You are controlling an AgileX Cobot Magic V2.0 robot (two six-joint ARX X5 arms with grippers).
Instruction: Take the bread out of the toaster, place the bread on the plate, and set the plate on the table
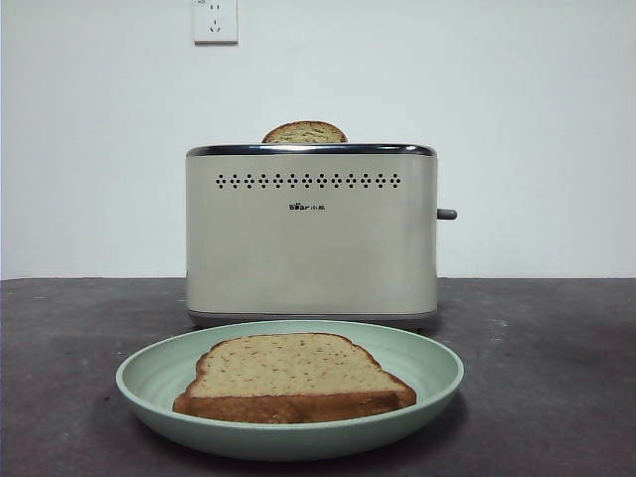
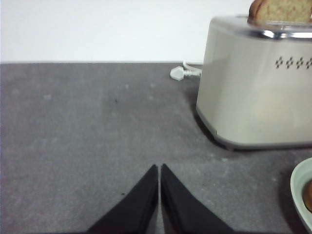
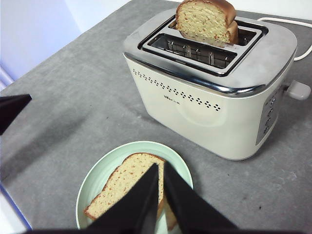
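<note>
Bread standing domed-end up in toaster's rear slot near table's back edge, second slice flat on plate by front edge; both grippers closed, empty: right gripper above plate, left gripper low aside; best gripped by exposed crust, lifted straight up.

**Toaster, bread, plate and table: items as they lie**

Toaster: boxy, cream, chrome top rim, row of small dots, small black logo, grey side lever. Upright on the table, towards its far edge.

Bread, slice in toaster: domed top, brown crust, standing upright out of the rear slot; front slot empty.

Bread, slice on plate: pale tan crumb, darker crust, lying flat.

Plate: round, shallow, pale mint-green, resting on the dark grey table just before the toaster, near the front edge.
</note>
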